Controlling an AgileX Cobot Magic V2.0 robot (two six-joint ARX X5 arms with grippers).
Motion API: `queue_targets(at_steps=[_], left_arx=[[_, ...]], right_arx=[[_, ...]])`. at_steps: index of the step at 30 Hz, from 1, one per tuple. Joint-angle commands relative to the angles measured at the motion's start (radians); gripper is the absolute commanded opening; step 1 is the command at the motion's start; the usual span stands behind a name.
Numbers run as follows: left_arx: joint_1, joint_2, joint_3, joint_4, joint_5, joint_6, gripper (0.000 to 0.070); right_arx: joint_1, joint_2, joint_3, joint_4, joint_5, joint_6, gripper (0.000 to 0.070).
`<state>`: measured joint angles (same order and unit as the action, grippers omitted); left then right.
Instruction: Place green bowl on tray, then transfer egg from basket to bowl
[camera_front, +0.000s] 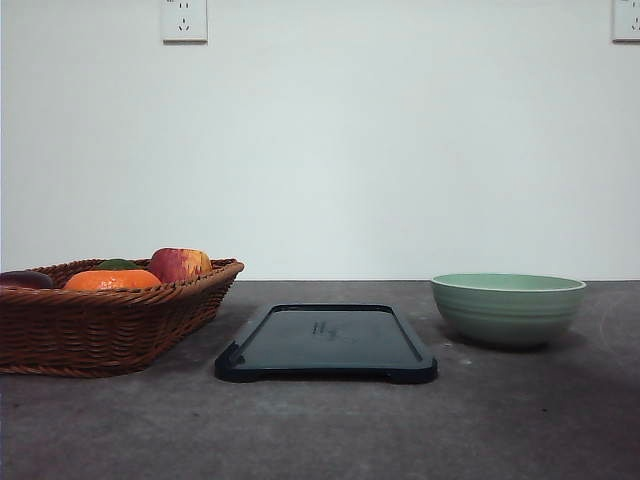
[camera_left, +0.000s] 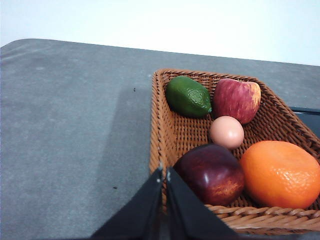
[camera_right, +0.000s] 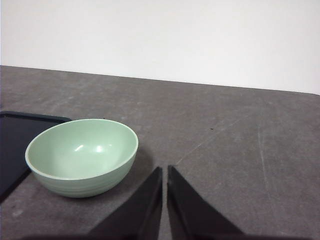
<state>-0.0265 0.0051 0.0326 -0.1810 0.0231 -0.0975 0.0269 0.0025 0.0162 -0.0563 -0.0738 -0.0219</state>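
Observation:
The pale green bowl (camera_front: 508, 308) stands empty on the grey table, right of the dark tray (camera_front: 326, 342), and the tray holds nothing. At the left sits the brown wicker basket (camera_front: 100, 318). In the left wrist view the egg (camera_left: 227, 132) lies in the basket (camera_left: 165, 130) among the fruit. My left gripper (camera_left: 164, 176) hovers shut near the basket's near rim. My right gripper (camera_right: 164, 172) is shut too, hanging over bare table a short way from the green bowl (camera_right: 82, 156), with a corner of the tray (camera_right: 15, 145) beyond the bowl.
Around the egg in the basket lie a green avocado (camera_left: 188, 96), a red apple (camera_left: 237, 99), a dark red plum-like fruit (camera_left: 212, 173) and an orange (camera_left: 281, 173). A white wall with sockets (camera_front: 184, 20) rises behind the table.

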Motion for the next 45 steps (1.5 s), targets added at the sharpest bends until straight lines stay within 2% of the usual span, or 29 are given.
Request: queue_targets(at_steps=[1, 4, 6, 8, 11, 13, 15, 20, 21, 23, 29, 31, 34, 38, 41, 45], left_arx=[[0.001, -0.002, -0.019, -0.006, -0.004, -0.003, 0.0], [0.001, -0.002, -0.019, -0.005, -0.004, -0.071, 0.0], [0.001, -0.002, -0.019, 0.0, -0.004, -0.16, 0.0], [0.001, -0.002, -0.019, -0.001, -0.004, -0.255, 0.0], [0.001, -0.002, -0.019, -0.001, -0.004, -0.329, 0.0], [0.001, -0.002, -0.019, -0.001, -0.003, -0.35, 0.0], [0.001, -0.002, -0.019, 0.0, 0.003, -0.396, 0.0], [0.0, -0.002, -0.018, 0.062, 0.035, -0.585, 0.0], [0.0, -0.002, -0.017, 0.09, 0.046, -0.605, 0.0], [0.0, -0.002, -0.016, 0.173, 0.068, -0.616, 0.0], [0.0, -0.002, -0.013, 0.465, 0.067, -0.615, 0.0], [0.0, -0.002, 0.002, 0.492, 0.067, -0.592, 0.0], [0.0, 0.006, 0.056, 0.425, 0.062, -0.555, 0.0001], [0.0, 0.053, 0.192, 0.211, 0.053, -0.452, 0.0001], [0.0, 0.12, 0.288, 0.104, 0.054, -0.413, 0.0001], [0.0, 0.224, 0.402, 0.025, 0.06, -0.396, 0.0001]], right_arx=[[0.003, 0.001, -0.005, 0.016, 0.002, 0.013, 0.0009], [0.003, 0.001, -0.005, 0.02, -0.003, 0.022, 0.0008], [0.003, 0.001, -0.005, 0.032, 0.004, 0.029, 0.0008], [0.003, 0.001, -0.003, 0.035, 0.001, 0.051, 0.0008], [0.004, 0.001, -0.003, 0.056, -0.015, 0.104, 0.0008], [0.003, 0.001, -0.003, 0.07, -0.03, 0.17, 0.0007], [0.003, 0.001, -0.003, 0.062, -0.019, 0.279, 0.0007], [0.003, 0.001, -0.003, 0.064, -0.015, 0.606, 0.0007], [0.004, 0.001, -0.003, 0.075, -0.016, 0.651, 0.0007], [0.004, 0.001, -0.003, 0.102, -0.019, 0.693, 0.0007], [0.004, 0.002, -0.002, 0.239, -0.031, 0.695, 0.0007], [0.004, 0.002, 0.002, 0.288, -0.031, 0.695, 0.0006], [0.004, 0.003, 0.034, 0.274, -0.035, 0.695, 0.0006], [0.004, 0.033, 0.117, 0.167, -0.057, 0.686, 0.0006], [0.004, 0.085, 0.177, 0.13, -0.092, 0.642, 0.0006], [0.004, 0.186, 0.273, 0.067, -0.14, 0.554, 0.0006]])
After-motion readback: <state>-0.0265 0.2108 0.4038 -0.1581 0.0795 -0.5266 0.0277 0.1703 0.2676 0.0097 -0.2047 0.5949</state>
